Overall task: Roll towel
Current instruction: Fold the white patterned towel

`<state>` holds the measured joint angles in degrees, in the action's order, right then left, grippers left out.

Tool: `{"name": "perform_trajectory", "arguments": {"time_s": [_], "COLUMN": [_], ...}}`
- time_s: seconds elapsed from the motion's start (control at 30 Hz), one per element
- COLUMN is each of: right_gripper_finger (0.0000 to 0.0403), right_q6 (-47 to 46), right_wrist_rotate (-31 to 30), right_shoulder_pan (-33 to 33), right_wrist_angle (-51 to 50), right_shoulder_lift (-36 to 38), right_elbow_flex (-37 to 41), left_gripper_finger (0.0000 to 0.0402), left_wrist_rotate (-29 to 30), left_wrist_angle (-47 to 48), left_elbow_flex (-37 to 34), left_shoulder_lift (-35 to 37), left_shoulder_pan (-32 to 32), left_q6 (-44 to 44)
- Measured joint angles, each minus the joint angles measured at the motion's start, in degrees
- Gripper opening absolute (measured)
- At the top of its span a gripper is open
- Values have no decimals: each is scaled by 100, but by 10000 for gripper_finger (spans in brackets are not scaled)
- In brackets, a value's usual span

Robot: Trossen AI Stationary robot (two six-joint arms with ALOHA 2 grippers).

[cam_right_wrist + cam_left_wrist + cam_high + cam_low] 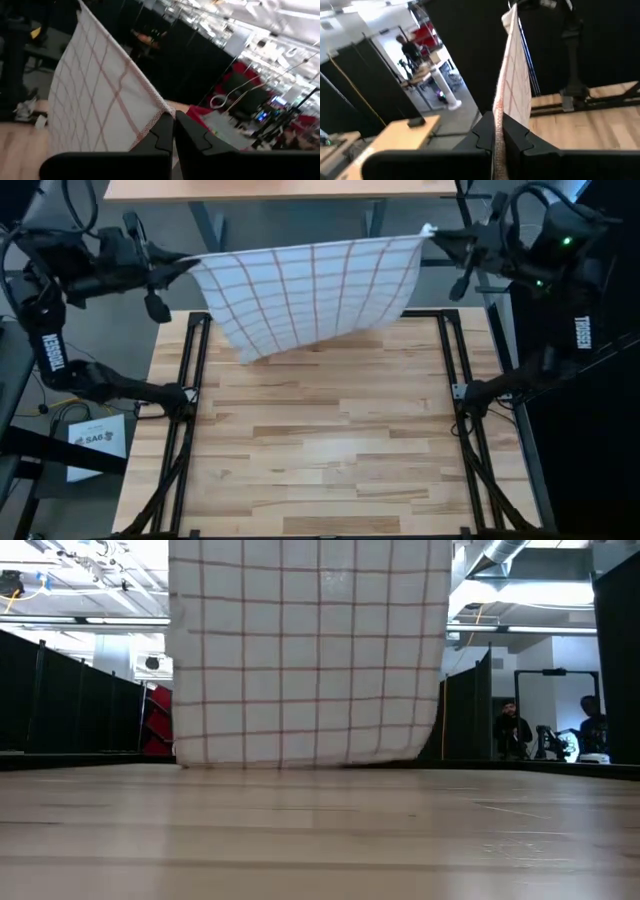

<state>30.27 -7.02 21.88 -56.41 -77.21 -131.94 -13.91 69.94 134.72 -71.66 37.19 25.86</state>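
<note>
The white towel (pixel 305 292) with reddish-brown check lines hangs spread out between my two grippers above the table's far edge. In the low view the towel (pixel 305 650) hangs flat like a curtain, its bottom edge (pixel 300 764) at the tabletop's far end; whether it touches, I cannot tell. My left gripper (pixel 190 260) is shut on its upper left corner, my right gripper (pixel 430 232) on its upper right corner, where a small white tag shows. My left gripper pinches the towel's upper left corner (pixel 498 131) between its two fingers, coming level from the table's left. The towel's top edge runs taut away from it. My right gripper pinches the towel's upper right corner (pixel 162 114) between its two fingers, coming level from the table's right. The cloth hangs below, drawn taut along the top.
The wooden tabletop (pixel 330 440) lies bare in front of the towel, with black rails (pixel 190 400) along its left and right (pixel 470 410) sides. Another wooden table (pixel 280 188) stands beyond the far edge. People (pixel 512 725) stand in the room behind.
</note>
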Motion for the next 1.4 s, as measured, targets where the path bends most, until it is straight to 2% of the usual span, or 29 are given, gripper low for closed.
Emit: {"name": "perform_trajectory", "arguments": {"time_s": [0.13,0.23,0.43,0.67,0.9,1.0,1.2,1.4], "right_gripper_finger": [0,0,0,0,0,0,0,0], "right_q6": [-122,-355,-667,-1317,-2016,-2415,-3191,-3844], "right_wrist_rotate": [-537,-708,-973,-1180,-1525,-1749,-2289,-3148], "right_shoulder_pan": [-483,-746,-1120,-1534,-2128,-2414,-3187,-4081], "right_wrist_angle": [-433,-778,-925,-833,-15,221,645,615], "right_shoulder_lift": [0,2,182,826,1715,2008,2329,2281], "right_elbow_flex": [0,0,497,1753,3594,4366,5535,5930], "left_gripper_finger": [0,0,0,0,0,0,0,0], "left_wrist_rotate": [519,745,1184,2025,2981,3183,3712,4732], "left_wrist_angle": [328,604,589,-584,-1466,-1966,-2434,-2562], "left_elbow_flex": [2,-39,-995,-2847,-4645,-5308,-5987,-6177], "left_shoulder_lift": [3,-2,194,983,1924,2137,2143,1847], "left_shoulder_pan": [-473,-765,-1395,-2373,-3322,-3721,-4607,-5700], "left_q6": [-145,-231,-435,-893,-1804,-2146,-2791,-3450]}}
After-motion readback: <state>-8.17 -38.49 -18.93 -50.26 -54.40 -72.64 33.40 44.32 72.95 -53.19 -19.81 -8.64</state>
